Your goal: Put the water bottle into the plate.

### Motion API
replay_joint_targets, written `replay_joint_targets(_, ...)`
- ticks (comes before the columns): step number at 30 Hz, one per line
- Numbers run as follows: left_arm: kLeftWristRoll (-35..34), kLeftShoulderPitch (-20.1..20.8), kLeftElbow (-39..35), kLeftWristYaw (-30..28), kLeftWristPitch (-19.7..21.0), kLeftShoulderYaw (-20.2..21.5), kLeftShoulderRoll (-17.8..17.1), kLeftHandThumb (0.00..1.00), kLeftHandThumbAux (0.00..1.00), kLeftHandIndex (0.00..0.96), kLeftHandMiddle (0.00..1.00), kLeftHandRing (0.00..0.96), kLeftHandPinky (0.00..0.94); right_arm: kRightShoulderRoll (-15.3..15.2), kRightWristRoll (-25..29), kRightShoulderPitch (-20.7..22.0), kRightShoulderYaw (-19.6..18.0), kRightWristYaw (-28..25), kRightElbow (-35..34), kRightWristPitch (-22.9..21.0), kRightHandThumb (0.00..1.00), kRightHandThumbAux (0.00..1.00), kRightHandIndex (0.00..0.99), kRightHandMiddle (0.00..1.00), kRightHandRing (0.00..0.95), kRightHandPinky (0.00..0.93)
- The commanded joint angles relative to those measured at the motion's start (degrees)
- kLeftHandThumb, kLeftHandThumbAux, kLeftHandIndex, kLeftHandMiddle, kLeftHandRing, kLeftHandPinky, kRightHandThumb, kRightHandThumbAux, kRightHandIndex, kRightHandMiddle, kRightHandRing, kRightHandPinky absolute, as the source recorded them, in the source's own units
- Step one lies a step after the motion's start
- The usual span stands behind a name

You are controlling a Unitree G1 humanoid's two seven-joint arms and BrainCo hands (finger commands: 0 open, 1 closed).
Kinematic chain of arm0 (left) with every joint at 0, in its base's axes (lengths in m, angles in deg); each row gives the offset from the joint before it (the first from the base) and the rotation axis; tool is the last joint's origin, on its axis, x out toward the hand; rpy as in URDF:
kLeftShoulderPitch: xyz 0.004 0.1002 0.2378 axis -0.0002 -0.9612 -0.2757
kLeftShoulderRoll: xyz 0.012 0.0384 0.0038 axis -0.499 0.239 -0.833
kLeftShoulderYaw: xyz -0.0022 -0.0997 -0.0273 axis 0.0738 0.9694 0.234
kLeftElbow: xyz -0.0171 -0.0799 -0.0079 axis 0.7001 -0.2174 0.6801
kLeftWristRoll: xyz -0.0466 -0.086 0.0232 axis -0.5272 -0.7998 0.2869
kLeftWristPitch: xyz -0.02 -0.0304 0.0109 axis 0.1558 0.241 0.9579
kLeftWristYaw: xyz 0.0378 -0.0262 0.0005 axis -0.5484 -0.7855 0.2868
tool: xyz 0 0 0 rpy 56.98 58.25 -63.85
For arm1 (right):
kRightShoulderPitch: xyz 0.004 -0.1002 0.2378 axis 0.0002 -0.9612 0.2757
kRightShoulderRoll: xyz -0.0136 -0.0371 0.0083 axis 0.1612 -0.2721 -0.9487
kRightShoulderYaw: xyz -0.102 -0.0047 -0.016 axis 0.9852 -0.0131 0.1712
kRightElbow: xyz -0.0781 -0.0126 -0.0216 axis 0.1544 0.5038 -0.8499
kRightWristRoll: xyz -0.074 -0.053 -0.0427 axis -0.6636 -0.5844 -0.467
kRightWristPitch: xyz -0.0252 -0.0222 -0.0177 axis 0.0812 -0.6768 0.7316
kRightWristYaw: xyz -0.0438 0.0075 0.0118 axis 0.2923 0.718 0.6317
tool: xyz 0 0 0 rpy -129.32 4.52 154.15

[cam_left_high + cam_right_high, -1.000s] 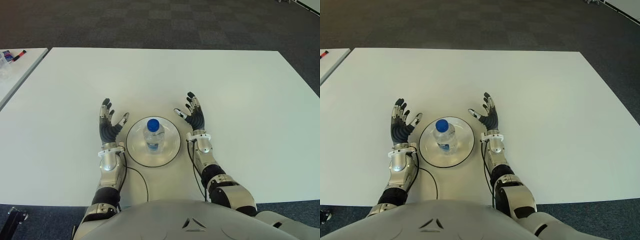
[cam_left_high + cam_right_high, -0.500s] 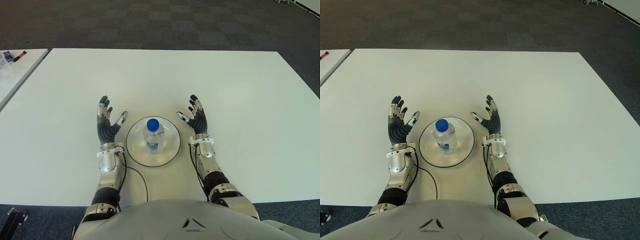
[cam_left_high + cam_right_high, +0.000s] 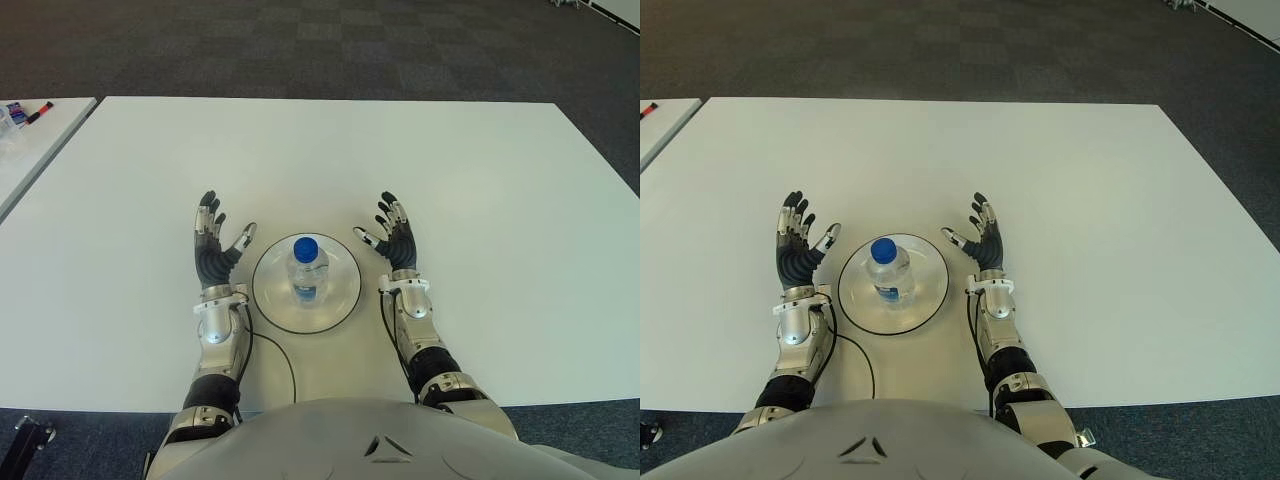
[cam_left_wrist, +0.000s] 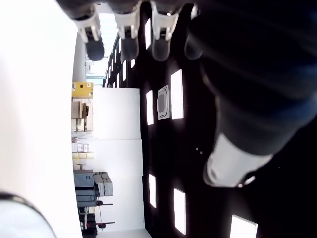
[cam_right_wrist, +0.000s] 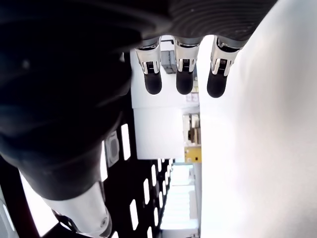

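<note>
Clear plastic with a bright blue cap, the water bottle (image 3: 305, 268) stands upright right in the middle of the plate (image 3: 337, 300), seen almost straight down so the cap hides much of its body. A label with a touch of blue shows on the near side of its see-through wall. The plate is round and white with a thin dark rim, and it sits flat on the white surface (image 3: 480, 180), close to the robot's edge.

On the left side of the plate is the left robot hand (image 3: 214, 250), palm facing inward, fingers spread wide and holding nothing, thumb angled toward the rim but not touching it. On the right side is the right robot hand (image 3: 393, 237), also fingers fanned wide, empty, its thumb pointing toward the plate, just clear of the rim. Both wrist views agree: straight, extended fingers (image 4: 128, 29), nothing between them. A thin dark cable (image 3: 283, 358) curves on the surface from the left wrist toward the robot's body. Farther out, at the far left, a second white table (image 3: 40, 130) carries a few small items, too small to tell. Dark carpet (image 3: 320, 45) lies beyond.
</note>
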Motion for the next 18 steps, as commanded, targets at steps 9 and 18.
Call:
replay_joint_targets(9,-1.2,-3.1,3.8,0.0,2.7,0.6,1.4,0.119,0.781,0.058,0.064,0.032,0.079,4.7,3.3,-2.7,-1.1,-0.8,3.6,1.1,0.288,0.941,0.133,0.132,0.138,0.212)
replay_joint_targets(18,1.4,-4.7,-0.7,2.9,8.2,0.1,1.8,0.019,0.796,0.072,0.075,0.049,0.100,4.6,1.6,-2.7,-0.9,3.0,3.8,0.0,0.276,0.964,0.143,0.142,0.145,0.208)
